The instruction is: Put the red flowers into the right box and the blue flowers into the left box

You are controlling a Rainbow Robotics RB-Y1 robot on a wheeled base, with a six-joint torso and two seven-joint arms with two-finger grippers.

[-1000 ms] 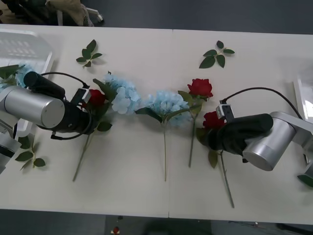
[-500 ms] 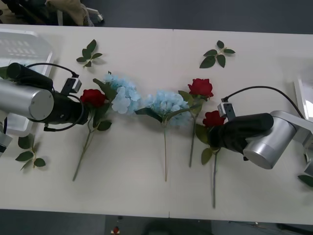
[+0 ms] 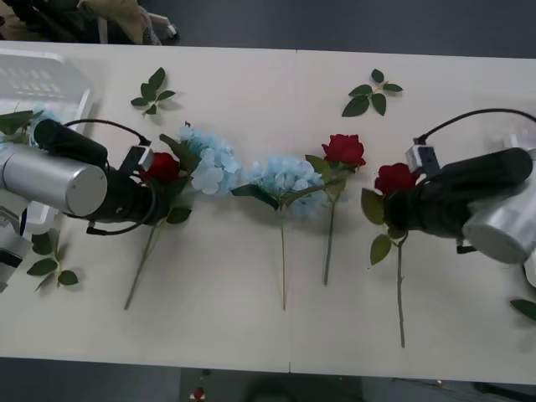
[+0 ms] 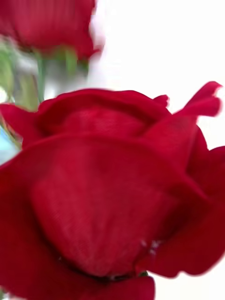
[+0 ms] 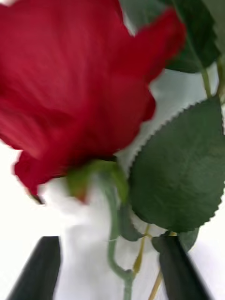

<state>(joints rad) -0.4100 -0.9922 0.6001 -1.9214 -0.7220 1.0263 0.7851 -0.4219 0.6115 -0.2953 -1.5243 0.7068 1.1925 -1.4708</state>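
Three red flowers show in the front view. My right gripper [image 3: 395, 219] is shut on the stem of the right one [image 3: 395, 178], whose bloom [image 4: 108, 187] sits just ahead of the wrist, its stem trailing toward the near edge. My left gripper [image 3: 157, 191] is open around the stem [image 5: 115, 225] of the left rose [image 3: 163, 167], just under the bloom [image 5: 70, 84], with black fingers [image 5: 42, 267] on either side. A third rose [image 3: 343, 149] lies in the middle. Two blue flowers [image 3: 209, 159] [image 3: 289, 176] lie between the roses. The left box [image 3: 42, 84] stands far left. My right arm hides the right box.
Green leaf sprigs [image 3: 50, 260] lie at the back left [image 3: 153, 90], the back right [image 3: 371, 94], near the left arm and at the right edge [image 3: 526, 308]. A pale blue cluster [image 3: 40, 117] with leaves shows in the left box.
My right gripper has carried its rose to the right and away from the near edge. My left gripper pulled back left, then returned over the left rose's stem.
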